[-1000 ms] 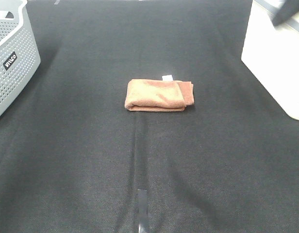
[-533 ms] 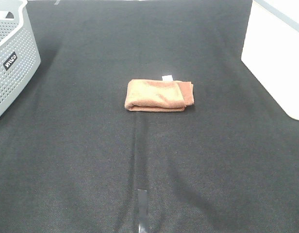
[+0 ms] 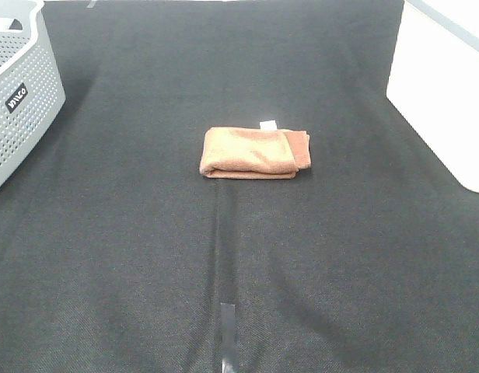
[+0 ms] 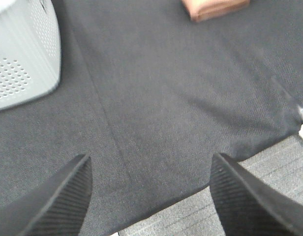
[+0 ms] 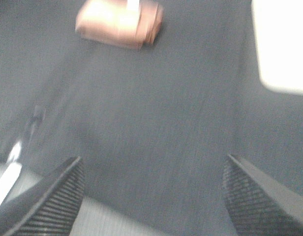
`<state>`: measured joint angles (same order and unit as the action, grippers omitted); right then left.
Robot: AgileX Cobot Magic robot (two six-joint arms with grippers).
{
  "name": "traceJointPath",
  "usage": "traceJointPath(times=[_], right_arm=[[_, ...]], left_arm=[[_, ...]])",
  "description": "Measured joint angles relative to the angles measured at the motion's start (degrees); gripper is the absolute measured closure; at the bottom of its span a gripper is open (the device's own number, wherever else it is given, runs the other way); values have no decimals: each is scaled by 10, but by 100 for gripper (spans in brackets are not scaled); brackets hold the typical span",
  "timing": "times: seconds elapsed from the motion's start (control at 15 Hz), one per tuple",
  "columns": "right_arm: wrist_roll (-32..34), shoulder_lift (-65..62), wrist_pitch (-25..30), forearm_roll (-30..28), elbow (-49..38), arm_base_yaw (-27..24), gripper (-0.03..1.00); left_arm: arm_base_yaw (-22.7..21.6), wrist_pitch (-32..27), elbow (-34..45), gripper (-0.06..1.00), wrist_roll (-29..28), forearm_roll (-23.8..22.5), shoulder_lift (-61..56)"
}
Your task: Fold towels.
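Observation:
A rust-brown towel [image 3: 255, 152] lies folded into a small thick rectangle at the middle of the black table, a small white tag [image 3: 267, 124] poking out at its far edge. No arm shows in the exterior high view. The left wrist view looks from the table's near edge; the left gripper [image 4: 149, 189] is open and empty, with a corner of the towel [image 4: 215, 8] far off. My right gripper [image 5: 151, 196] is also open and empty, held well back from the towel [image 5: 119, 22], which looks blurred there.
A grey perforated basket [image 3: 18, 93] stands at the far left, also the basket [image 4: 23, 59] in the left wrist view. A white bin [image 3: 445, 93] sits at the far right. A strip of tape [image 3: 227, 334] marks the cloth near the front edge.
A dark piece of the right arm that showed at the top right corner one second ago has left the exterior view. The towel has not moved.

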<state>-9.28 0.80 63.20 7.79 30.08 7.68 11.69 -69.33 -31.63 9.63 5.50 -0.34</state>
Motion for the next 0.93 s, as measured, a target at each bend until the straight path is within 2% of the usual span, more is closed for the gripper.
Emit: traceJointPath(times=[0.27, 0.93], right_arm=[[0, -11, -17, -2, -9, 0, 24], [0, -11, -17, -2, -10, 0, 24]], left_arm=[[0, 76, 25, 29, 2, 3, 0], [-1, 87, 29, 29, 2, 3, 0]])
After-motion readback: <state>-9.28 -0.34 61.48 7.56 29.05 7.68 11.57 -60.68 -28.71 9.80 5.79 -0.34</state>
